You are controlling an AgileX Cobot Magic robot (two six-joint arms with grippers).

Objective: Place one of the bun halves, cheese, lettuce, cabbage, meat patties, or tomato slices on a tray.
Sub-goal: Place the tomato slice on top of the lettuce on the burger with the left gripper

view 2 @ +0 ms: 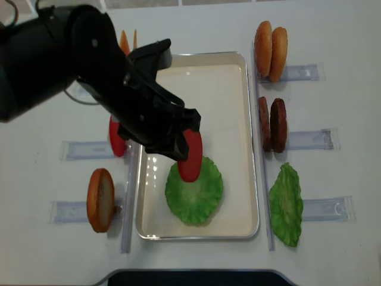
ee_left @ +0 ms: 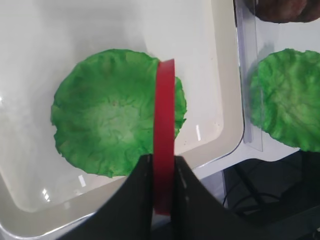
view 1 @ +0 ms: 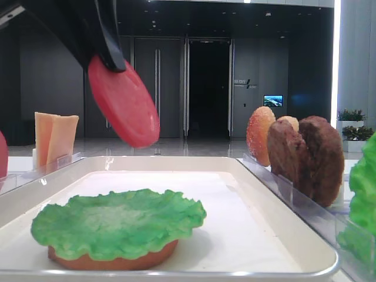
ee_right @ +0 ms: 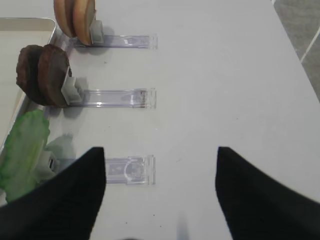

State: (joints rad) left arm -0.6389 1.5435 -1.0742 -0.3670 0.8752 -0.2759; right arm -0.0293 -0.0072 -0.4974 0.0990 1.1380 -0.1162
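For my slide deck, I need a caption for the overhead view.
Left hand holds a tomato slice above lettuce on the tray.

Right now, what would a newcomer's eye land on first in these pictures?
The red tomato slice, pinched on edge in the left gripper, hangs above the white tray. Below it a ruffled green lettuce leaf lies on a bun half at the tray's near end. Dark meat patties stand upright in a rack to the tray's right.

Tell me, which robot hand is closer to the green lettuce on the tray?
The left hand. It hangs just above the lettuce in the tray, holding a tomato slice. The right hand is off to the side, over the bare table.
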